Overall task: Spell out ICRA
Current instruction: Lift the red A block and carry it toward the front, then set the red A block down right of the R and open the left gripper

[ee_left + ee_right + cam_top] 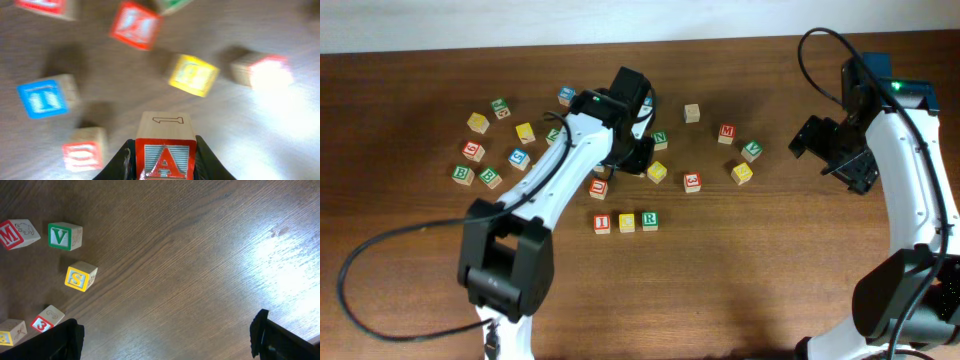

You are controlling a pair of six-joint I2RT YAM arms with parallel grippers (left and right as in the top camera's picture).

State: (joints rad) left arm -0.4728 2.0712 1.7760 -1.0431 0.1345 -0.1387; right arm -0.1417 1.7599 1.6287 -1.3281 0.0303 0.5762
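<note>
My left gripper (165,165) pinches the red A cube (165,132) between its fingers. My right gripper (167,340) stands wide apart, holding nothing.

brown wooden table (770,290), scattered letter cubes (692,113), an i-c-r row (626,222)

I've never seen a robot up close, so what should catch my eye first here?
The left gripper clamps a small wooden cube with a red A amid the scattered letter cubes. Nearer the robot, three wooden cubes stand in a row: red I, yellow C, green R. The right gripper hangs open, empty, far right.
</note>
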